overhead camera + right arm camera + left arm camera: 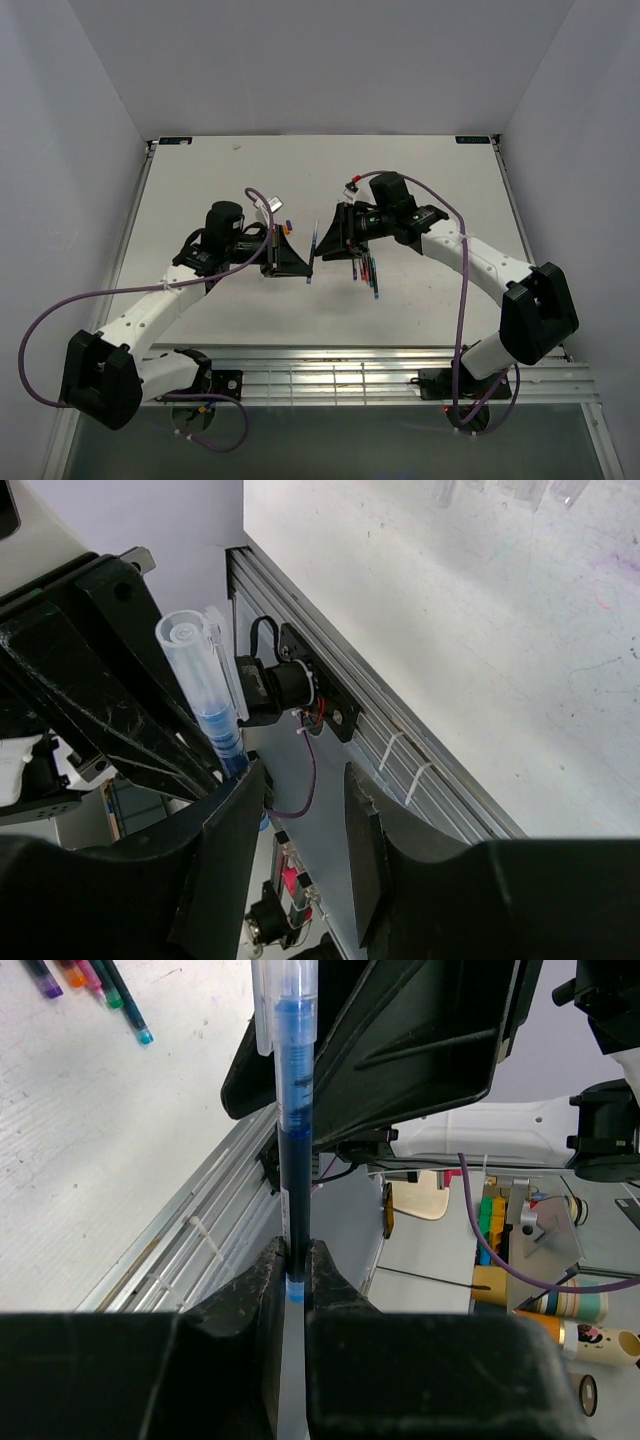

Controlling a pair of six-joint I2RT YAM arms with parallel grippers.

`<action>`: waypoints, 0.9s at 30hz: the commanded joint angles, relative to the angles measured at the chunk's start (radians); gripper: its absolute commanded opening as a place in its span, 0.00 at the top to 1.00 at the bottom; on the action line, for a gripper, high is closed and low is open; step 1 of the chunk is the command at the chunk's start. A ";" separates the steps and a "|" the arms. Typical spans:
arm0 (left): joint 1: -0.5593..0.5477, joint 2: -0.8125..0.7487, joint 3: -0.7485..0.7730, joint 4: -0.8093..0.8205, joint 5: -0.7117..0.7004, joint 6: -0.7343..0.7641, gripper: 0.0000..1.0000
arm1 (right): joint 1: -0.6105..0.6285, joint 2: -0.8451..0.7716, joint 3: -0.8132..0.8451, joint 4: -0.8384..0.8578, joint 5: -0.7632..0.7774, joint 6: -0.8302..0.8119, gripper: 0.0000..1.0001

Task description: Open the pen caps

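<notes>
**Blue pen held for uncapping; cap on, not yet gripped**
The left gripper (295, 1275) pinches the lower barrel of the blue pen (293, 1160), whose clear cap (283, 1005) sits on the far end, between the two arms. The right gripper (302, 785) stands spread and holds nothing, with the cap just beside one finger. Next, I judge, it must shift over the cap, close on it, and pull along the barrel.
</notes>
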 commanded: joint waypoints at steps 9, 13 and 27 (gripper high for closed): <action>-0.003 -0.071 -0.003 -0.087 -0.013 0.039 0.91 | 0.078 -0.033 0.039 0.064 0.062 0.052 0.59; -0.003 -0.078 0.005 -0.119 -0.039 0.055 0.91 | 0.082 -0.062 0.022 0.050 0.079 0.049 0.59; -0.003 -0.088 0.023 -0.178 -0.128 0.062 1.00 | 0.092 -0.101 -0.004 0.030 0.079 0.048 0.58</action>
